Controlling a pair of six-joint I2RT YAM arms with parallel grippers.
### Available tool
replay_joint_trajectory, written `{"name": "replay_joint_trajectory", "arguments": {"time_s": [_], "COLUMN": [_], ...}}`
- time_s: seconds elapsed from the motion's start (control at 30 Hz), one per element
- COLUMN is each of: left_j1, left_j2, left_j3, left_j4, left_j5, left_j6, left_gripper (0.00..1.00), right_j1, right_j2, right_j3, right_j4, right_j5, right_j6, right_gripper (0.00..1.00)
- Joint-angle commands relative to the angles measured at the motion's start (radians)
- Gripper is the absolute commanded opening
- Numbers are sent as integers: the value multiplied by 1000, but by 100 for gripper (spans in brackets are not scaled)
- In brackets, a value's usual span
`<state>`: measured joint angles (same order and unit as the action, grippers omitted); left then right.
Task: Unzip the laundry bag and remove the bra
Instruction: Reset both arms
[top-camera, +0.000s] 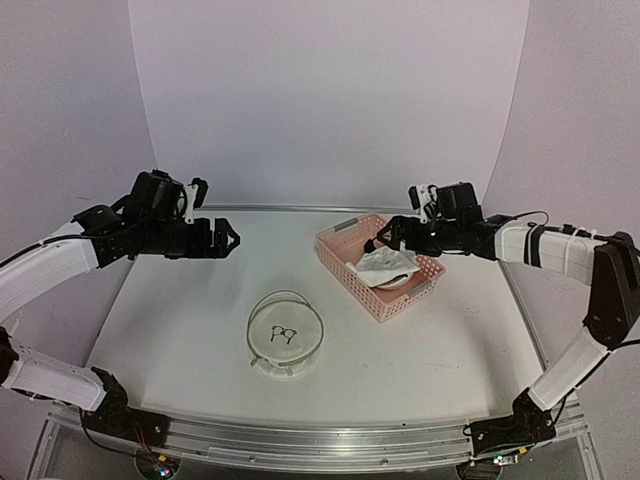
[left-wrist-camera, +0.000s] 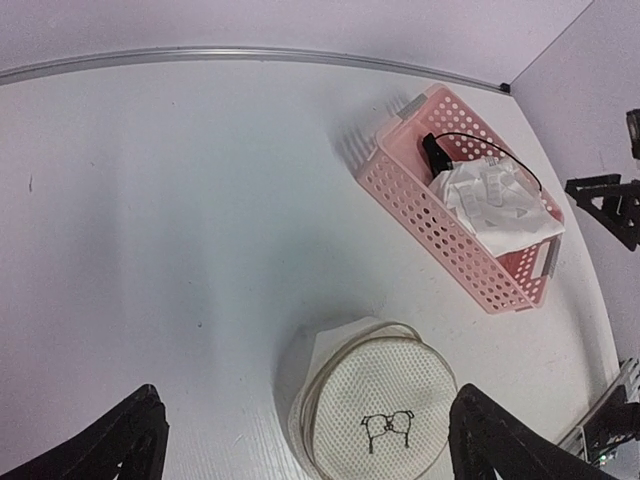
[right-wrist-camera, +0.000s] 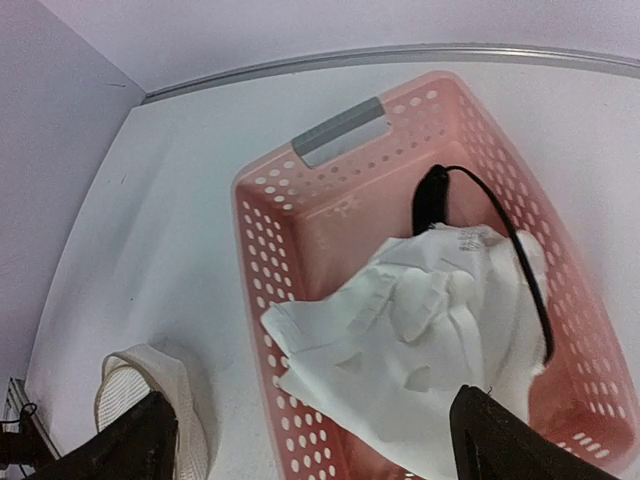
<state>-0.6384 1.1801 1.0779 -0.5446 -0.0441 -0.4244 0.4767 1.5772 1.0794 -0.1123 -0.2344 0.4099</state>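
Observation:
The laundry bag (top-camera: 285, 335) lies flat on the table's middle, its small black bra drawing facing up. It also shows in the left wrist view (left-wrist-camera: 380, 410) and at the right wrist view's lower left (right-wrist-camera: 150, 390). The bra (top-camera: 388, 266), crumpled white fabric with a thin black strap, rests in the pink basket (top-camera: 345, 255), one corner draped over the basket's wall (right-wrist-camera: 430, 340) (left-wrist-camera: 495, 205). My left gripper (top-camera: 228, 240) (left-wrist-camera: 308, 392) hangs open well above the table, left of the bag. My right gripper (top-camera: 375, 243) (right-wrist-camera: 312, 396) is open just above the bra, holding nothing.
The pink lattice basket (left-wrist-camera: 420, 200) (right-wrist-camera: 270, 260) stands at the back right, with a grey handle at its far end. A metal rail (top-camera: 270, 208) borders the table along the back wall. White walls close in on three sides.

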Motion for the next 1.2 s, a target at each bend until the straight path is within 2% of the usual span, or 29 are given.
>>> {"name": "replay_joint_trajectory", "arguments": {"time_s": [0.0, 0.17, 0.33, 0.57, 0.67, 0.87, 1.17], "left_j1": [53, 75, 77, 77, 77, 77, 77], "left_j2": [36, 60, 6, -70, -109, -158, -352], "left_j3": [104, 165, 157, 81, 22, -26, -133], "left_j4": [-34, -52, -45, 54, 117, 163, 296], "left_j5": [41, 22, -123, -75, -64, 10, 41], "left_j6": [70, 109, 181, 238, 246, 256, 253], "left_gripper": [99, 99, 99, 99, 99, 99, 99], "right_j1": [-34, -38, -38, -38, -38, -37, -37], "right_j2": [-118, -235, -371, -658, -729, -768, -715], "right_j3": [-70, -150, -250, -368, -373, -381, -335], "right_j4": [38, 53, 60, 65, 57, 40, 39], "right_j5": [85, 149, 254, 335, 275, 291, 270], "right_j6": [-15, -17, -5, 1, -26, -8, -3], "right_gripper": [98, 98, 98, 98, 98, 98, 98]}}
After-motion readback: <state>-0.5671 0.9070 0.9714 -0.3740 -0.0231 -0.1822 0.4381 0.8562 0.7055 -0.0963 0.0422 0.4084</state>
